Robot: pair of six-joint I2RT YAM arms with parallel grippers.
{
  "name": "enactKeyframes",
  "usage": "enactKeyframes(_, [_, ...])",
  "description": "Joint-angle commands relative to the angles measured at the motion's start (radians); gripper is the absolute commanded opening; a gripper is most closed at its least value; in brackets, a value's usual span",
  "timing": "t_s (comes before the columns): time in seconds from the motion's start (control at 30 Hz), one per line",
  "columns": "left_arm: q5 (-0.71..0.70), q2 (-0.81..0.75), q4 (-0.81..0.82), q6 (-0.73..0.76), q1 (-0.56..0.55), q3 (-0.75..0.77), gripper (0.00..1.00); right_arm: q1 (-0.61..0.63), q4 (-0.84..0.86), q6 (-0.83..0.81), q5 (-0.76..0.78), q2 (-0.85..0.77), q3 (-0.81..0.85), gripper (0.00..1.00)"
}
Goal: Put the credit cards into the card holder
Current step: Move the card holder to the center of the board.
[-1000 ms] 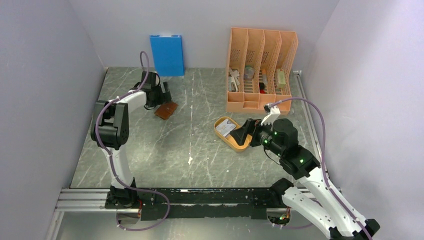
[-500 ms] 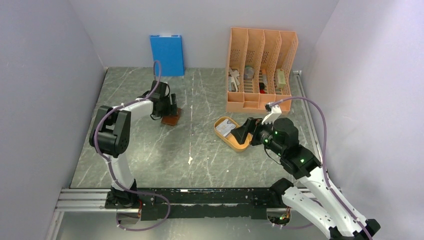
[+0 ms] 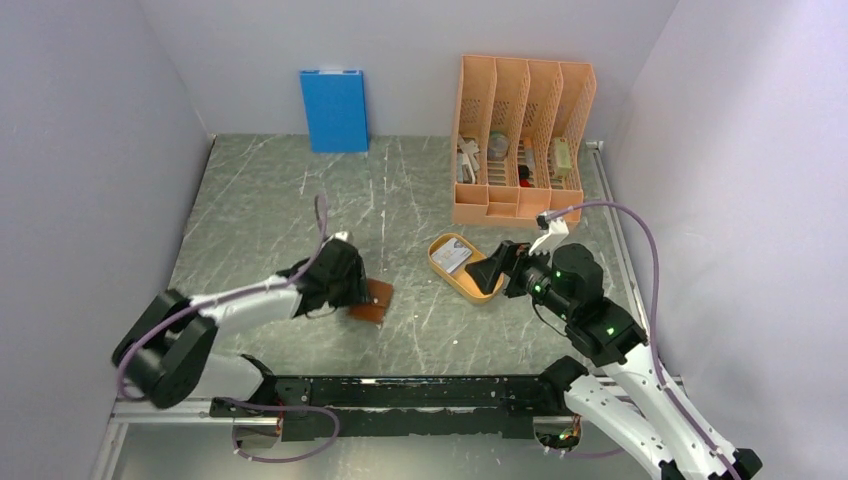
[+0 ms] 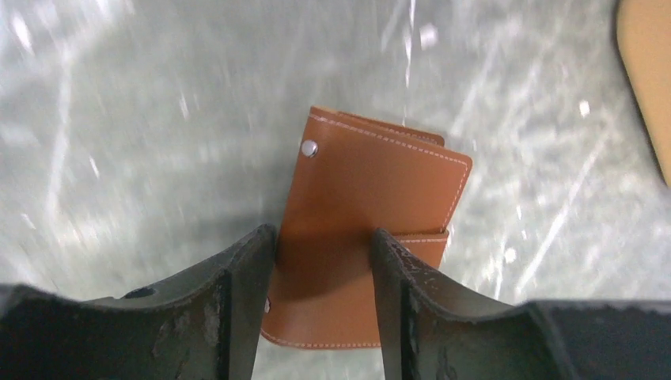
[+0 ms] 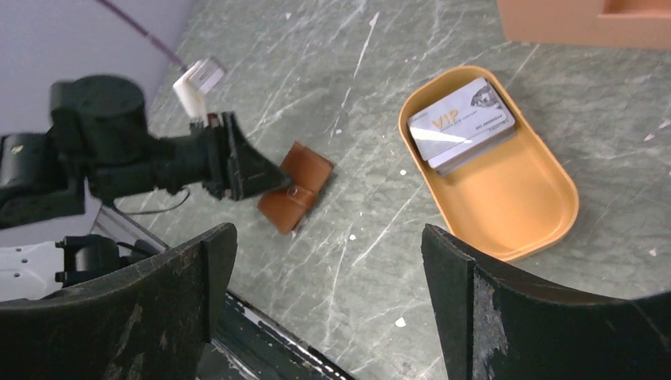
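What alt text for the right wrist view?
A stack of cards lies in an orange tray on a marble table, upper right. Left of it, the left gripper sits at a brown card holder; the open right gripper frames the bottom.

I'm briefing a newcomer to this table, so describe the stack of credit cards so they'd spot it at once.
Find the tall orange file rack at the back right; just in front of it lies an orange oval tray. The credit cards are stacked at the tray's far end, grey, the top one printed VIP, unlike the brown leather card holder to its left.
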Motion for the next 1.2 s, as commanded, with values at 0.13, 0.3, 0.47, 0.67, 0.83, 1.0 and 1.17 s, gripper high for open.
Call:
enactKeyframes(0.13, [-0.055, -0.305, -0.059, -0.347, -0.131, -0.184, 0.71, 0.004, 0.014, 0.047, -0.092, 0.062, -0.039, 0.86])
enactKeyframes(0.3, [-0.087, -0.402, -0.197, -0.251, -0.131, -0.085, 0.81, 0.062, 0.016, 0.058, -0.084, 0.178, -0.002, 0.77])
enactKeyframes(0.47, [-0.037, -0.503, -0.199, -0.244, -0.131, -0.185, 0.77, 0.286, 0.082, 0.146, 0.089, 0.292, -0.002, 0.68])
enactKeyframes(0.67, [0.09, -0.61, -0.019, -0.262, -0.131, -0.371, 0.78, 0.473, 0.278, 0.331, 0.201, 0.531, -0.055, 0.68])
enactKeyframes(0.83, [0.077, -0.677, -0.048, -0.234, -0.131, -0.405, 0.8, 0.486, 0.411, 0.454, 0.314, 0.665, -0.08, 0.64])
enactKeyframes(1.0, [0.072, -0.682, -0.067, -0.219, -0.13, -0.408, 0.79, 0.486, 0.454, 0.503, 0.35, 0.793, -0.05, 0.6])
enactKeyframes(1.17, [0.085, -0.677, -0.051, -0.218, -0.131, -0.423, 0.78, 0.485, 0.46, 0.512, 0.35, 0.875, -0.019, 0.59])
